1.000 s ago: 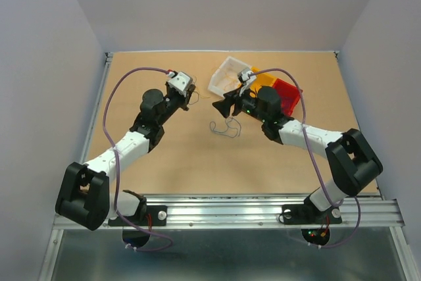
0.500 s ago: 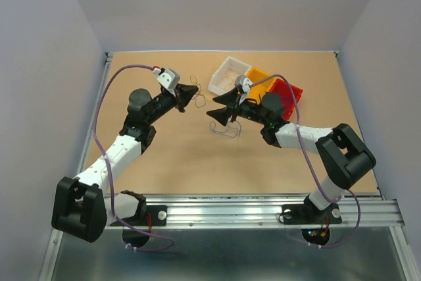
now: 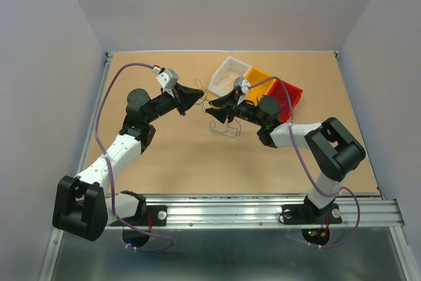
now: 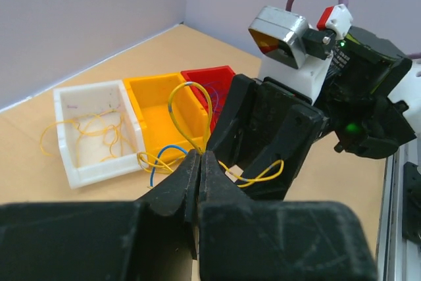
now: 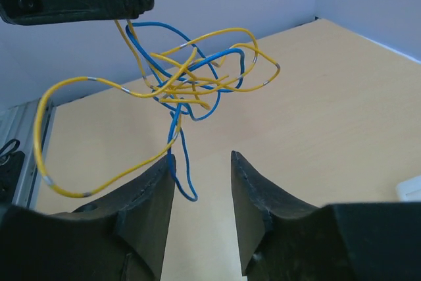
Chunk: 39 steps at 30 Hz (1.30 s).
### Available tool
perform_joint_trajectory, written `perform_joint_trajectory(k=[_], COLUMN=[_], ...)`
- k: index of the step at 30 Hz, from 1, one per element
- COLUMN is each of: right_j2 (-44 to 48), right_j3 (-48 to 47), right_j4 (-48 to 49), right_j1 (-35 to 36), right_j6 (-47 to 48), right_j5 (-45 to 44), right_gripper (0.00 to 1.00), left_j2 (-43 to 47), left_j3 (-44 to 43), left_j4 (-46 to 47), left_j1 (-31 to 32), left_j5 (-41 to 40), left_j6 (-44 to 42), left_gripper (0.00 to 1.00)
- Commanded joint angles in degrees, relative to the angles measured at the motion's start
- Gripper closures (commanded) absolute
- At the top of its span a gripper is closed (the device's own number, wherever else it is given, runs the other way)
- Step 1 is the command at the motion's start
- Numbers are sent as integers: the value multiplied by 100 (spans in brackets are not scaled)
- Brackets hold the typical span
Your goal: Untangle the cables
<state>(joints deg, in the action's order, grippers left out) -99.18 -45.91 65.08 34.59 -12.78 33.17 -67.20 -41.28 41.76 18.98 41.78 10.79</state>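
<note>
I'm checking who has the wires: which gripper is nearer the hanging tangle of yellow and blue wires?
Left. The left gripper is shut on the tangle, holding it up. The right gripper is close by, jaws open, not gripping it.

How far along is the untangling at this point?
Partly done: some yellow wires already lie in the white bin. In hand: the left gripper is shut on a knotted yellow-and-blue bunch held in the air, the right gripper open just below it. Left: that knot, plus loose wires on the table.
</note>
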Motion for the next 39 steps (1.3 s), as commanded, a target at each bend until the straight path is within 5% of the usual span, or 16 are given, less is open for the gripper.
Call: perform_joint_trajectory(k=[1,6,13,16,19,23,28,39], right_j2=[-23,39,197,302,512,1021,2111,4537], right_j3=[-58,20,170,258,416,662,1232,1971], right_j4=[567,559,567,550,471,67,-1039,-2543], right_j1=[57,48,48,48,30,-136,-347,-409], right_j6=[-14,3,47,38,-93,-531,-946,-753], right_j5=[-56,-82,-363,-644,-1686,-3073,-5318,-6138], right_gripper=[62,88,99,99,99,100,99,99], left_j2=[400,795,1577,1885,2053,1974,1518,-214], left_j3=[-4,278,849,990,1051,1122,990,349], left_j4=[727,1097,1563,1424,1186,1361,1440,1476], left_j1=[-70,-175,-544,-580,-597,-817,-1115,-2153], left_j5=[225,33,-907,-1784,-4046,-5151,-5365,-5048], left_j6=[169,248,345,-4,-243,-209,-200,73], left_gripper=[100,100,100,100,100,100,100,100])
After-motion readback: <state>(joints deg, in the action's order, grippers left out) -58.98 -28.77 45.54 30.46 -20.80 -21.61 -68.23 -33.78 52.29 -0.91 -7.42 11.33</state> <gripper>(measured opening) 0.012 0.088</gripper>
